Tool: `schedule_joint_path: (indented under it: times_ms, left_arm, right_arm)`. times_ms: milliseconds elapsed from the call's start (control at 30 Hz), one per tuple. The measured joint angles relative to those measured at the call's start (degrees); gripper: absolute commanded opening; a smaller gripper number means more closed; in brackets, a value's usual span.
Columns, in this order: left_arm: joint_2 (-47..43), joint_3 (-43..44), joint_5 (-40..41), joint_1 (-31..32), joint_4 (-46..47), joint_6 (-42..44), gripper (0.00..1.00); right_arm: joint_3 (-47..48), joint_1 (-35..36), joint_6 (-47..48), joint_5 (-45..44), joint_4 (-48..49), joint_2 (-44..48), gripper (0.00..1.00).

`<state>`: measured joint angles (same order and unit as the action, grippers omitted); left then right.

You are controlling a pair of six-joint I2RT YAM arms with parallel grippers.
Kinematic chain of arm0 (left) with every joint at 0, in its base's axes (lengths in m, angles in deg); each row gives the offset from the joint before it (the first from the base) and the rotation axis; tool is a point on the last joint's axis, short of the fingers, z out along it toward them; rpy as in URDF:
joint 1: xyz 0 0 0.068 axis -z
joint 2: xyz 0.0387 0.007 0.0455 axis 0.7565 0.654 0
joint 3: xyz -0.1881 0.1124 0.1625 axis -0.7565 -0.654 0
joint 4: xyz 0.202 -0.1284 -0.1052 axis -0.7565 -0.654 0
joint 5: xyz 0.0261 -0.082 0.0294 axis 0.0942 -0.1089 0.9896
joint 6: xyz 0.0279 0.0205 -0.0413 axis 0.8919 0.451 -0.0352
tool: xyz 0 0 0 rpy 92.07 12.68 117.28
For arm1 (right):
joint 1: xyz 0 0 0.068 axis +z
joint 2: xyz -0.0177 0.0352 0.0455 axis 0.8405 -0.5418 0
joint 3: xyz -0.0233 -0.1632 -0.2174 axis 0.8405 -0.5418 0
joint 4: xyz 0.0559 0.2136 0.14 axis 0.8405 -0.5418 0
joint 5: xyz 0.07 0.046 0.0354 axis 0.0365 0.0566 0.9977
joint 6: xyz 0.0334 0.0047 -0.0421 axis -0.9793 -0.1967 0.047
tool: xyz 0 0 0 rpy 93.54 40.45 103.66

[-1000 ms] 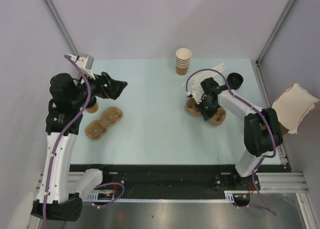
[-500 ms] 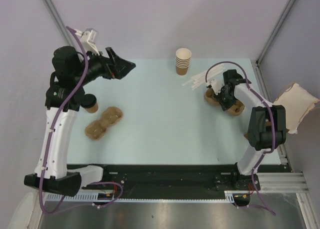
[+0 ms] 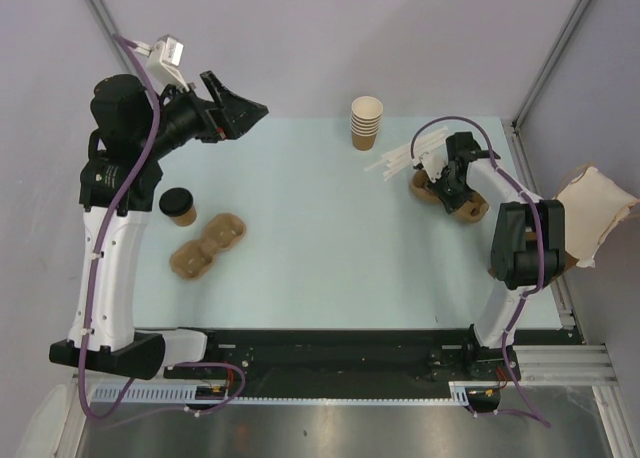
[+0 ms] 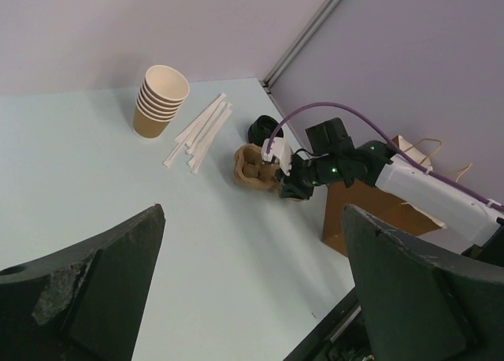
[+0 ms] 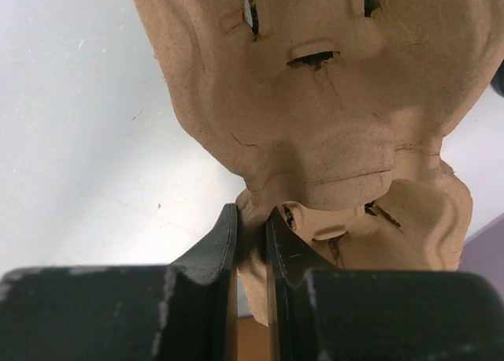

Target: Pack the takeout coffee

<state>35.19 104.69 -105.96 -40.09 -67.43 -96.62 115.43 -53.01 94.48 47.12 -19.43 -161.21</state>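
Note:
The takeout coffee, a small brown cup with a black lid, stands upright at the table's left side. My left gripper hangs high above the table's back left, well away from the cup, open and holding nothing; its two dark fingers frame the left wrist view, and the coffee is out of that view. My right gripper is at the back right, shut on the rim of a brown pulp cup tray. The same tray lies low over the table.
A second pulp tray lies just right of the coffee. A stack of lidless paper cups stands at the back centre, with white wrapped straws beside it. A brown paper bag stands off the right edge. A loose black lid sits behind the held tray.
My right gripper carried the pulp tray right and back, toward the paper bag. The left arm rose and swung back, uncovering the coffee cup.

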Motion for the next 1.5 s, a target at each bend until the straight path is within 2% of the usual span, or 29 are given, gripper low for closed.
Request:
schedule_joint_path:
  times_ms: [200,300,367,400,500,667,700,800,1000,1133,1300,1500]
  left_arm:
    - [0.0,-0.07,0.42,0.0,-0.33,-0.11,0.99]
    - [-0.46,-1.62,1.86,0.0,-0.22,0.66,1.0]
    - [-1.22,-4.35,3.3,0.02,-0.31,1.7,1.0]
    - [-1.51,-5.51,3.82,0.02,-0.39,2.21,0.99]
    - [-2.38,-9.99,6.1,0.04,-0.44,4.5,1.0]
    - [-4.55,-16.11,9.16,0.04,0.02,8.66,1.0]
    - [-5.2,-16.94,9.66,0.04,0.31,9.77,1.0]
    - [-7.91,-19.15,10.54,0.04,1.97,12.74,1.0]
    - [-17.66,-24.68,9.2,0.04,5.73,19.41,1.0]
    - [-21.77,-25.75,7.19,0.04,6.36,23.28,0.99]
    - [-23.56,-26.4,4.79,0.04,6.51,24.98,0.99]
    - [-24.02,-28.52,2.19,0.04,6.29,24.98,0.99]
  right_arm:
    - [0.46,-1.01,0.61,0.02,-0.39,-0.13,0.11]
    - [0.46,-1.97,1.22,0.02,-1.05,-0.48,0.2]
    - [0.46,-2.4,1.44,0.07,-1.53,-0.63,0.37]
    - [0.46,-2.54,1.55,0.07,-1.66,-0.63,0.49]
    - [0.76,-2.51,1.88,0.07,-1.84,-0.63,0.65]
    - [3.19,-2.36,1.9,0.94,-4.0,0.28,0.76]
    - [4.11,-2.29,1.73,1.4,-4.7,0.74,0.84]
    - [10.01,-2.1,-0.11,4.13,-8.74,3.17,1.0]
    - [22.01,-2.54,-1.95,9.84,-15.98,15.06,1.0]
    - [23.45,-5.2,-0.94,10.54,-21.73,27.3,1.0]
    - [17.68,-15.3,3.04,8.2,-27.47,40.13,1.0]
    - [9.01,-25.62,8.87,5.38,-32.65,46.4,1.0]
